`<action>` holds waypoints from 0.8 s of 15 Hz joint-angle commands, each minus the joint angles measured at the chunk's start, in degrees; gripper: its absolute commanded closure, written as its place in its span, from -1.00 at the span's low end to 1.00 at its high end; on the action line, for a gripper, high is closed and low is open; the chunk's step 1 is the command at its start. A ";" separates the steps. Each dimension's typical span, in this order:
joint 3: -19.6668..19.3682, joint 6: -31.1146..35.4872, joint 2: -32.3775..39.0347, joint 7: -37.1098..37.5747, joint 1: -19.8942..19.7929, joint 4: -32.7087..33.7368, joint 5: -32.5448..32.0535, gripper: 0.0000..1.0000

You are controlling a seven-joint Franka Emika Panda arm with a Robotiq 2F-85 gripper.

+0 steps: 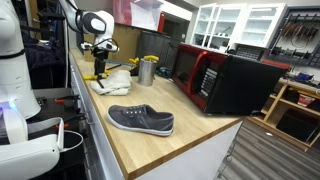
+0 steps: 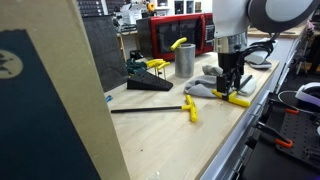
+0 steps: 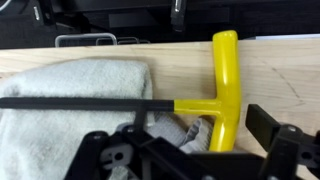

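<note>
- Claw (image 3: 180,138) is wide open with nothing in it; in the wrist view the fingers stand apart on either side of the lower frame.
- The yellow T-handle hex key (image 3: 225,80) lies just under and ahead of the claw. Its black shaft runs off to one side across the towel (image 3: 70,85), and its handle rests on the wooden counter (image 3: 280,75).
- I judge the step in hand to be lining up on the key for a grip.
- To do it well, I centre the fingers over the junction of shaft and handle, not over the towel folds.
- I turn the wrist so the fingers close across the shaft, since closing along it would make it slip.
- I come down slowly. The towel is soft and may bunch under one finger, but the shaft lies on top of the cloth.
- The wrist view shows the exact offset between fingers and key. In an exterior view the claw (image 2: 233,88) hides most of that.
- That exterior view also shows a second T-handle key (image 2: 190,108) near the claw on bare counter and a metal cup (image 2: 185,62) beyond it, neither seen from the wrist.
- An exterior view shows a sneaker (image 1: 140,120) well apart from the claw and a red microwave (image 1: 225,80) beyond.
</note>
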 commanded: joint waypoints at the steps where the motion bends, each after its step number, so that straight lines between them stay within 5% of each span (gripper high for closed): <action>1: -0.73 0.93 0.97 -0.18 -0.02 1.80 -1.22 -1.00; 12: 0.23 0.60 5.77 -1.07 2.72 7.67 0.45 -1.00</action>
